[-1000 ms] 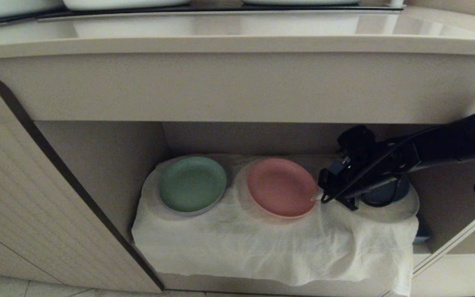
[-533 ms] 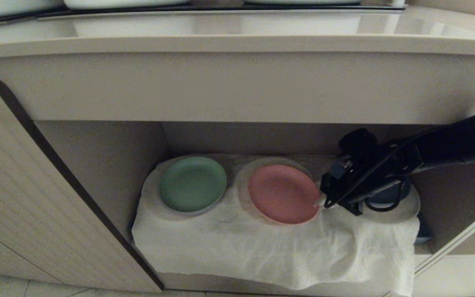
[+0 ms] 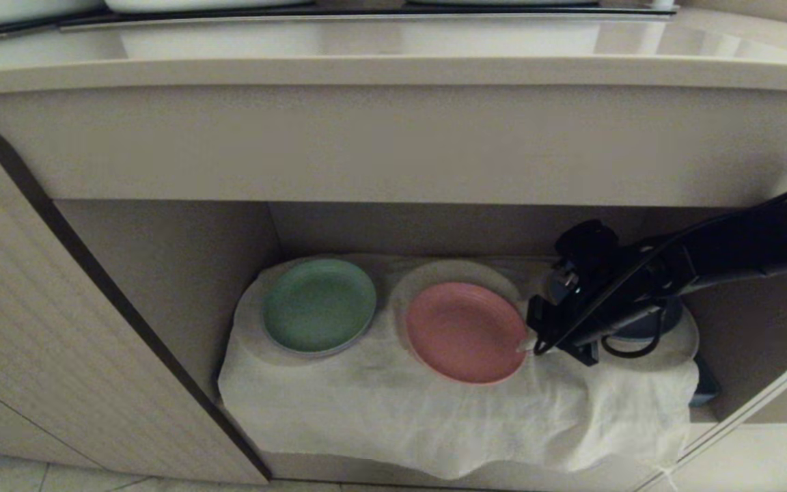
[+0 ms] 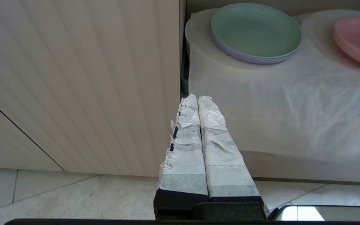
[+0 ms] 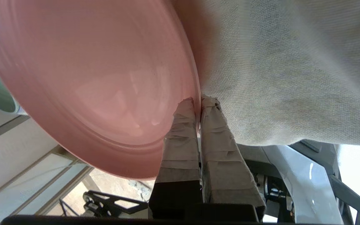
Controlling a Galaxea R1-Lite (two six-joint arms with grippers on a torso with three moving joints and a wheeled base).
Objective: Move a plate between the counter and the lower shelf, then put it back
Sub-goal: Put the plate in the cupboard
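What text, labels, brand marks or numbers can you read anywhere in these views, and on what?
None. No word, number or sign shows on the salmon-pink round plate, the green round plate, the white wrinkled cloth, the beige counter front or the tape-wrapped right gripper.

I'm looking at a ribbed beige cabinet door [image 3: 59,342] with a dark rounded edge, swung open on my left. Below it runs a pale marble-look tiled floor [image 4: 73,197] with thin grey grout lines. The light is soft and warm, throwing glossy reflections up top.
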